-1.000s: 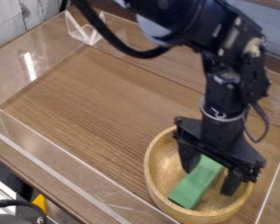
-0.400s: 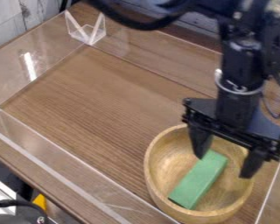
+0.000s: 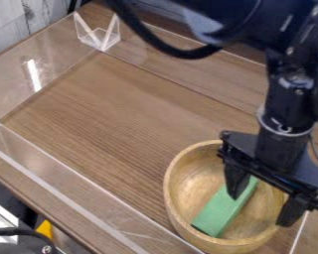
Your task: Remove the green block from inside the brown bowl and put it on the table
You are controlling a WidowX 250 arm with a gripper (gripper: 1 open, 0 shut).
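The green block [image 3: 225,211] lies flat inside the brown bowl [image 3: 177,186], which sits at the front right of the table [image 3: 108,109]. My black gripper [image 3: 272,194] points straight down over the right half of the bowl, open, with nothing between its fingers. Its left finger [image 3: 238,180] stands by the far end of the block, and the right finger hangs near the bowl's right rim. The block's far end is partly hidden behind the left finger.
Low clear plastic walls [image 3: 43,74] border the tabletop. A clear folded plastic stand [image 3: 95,35] sits at the back left. Bare wood-grain surface stretches left of and behind the bowl. Dark equipment with a yellow part [image 3: 40,234] shows at the bottom left corner.
The open gripper has shifted right across the bowl, so it no longer straddles the block. The green block has stayed in the bowl.
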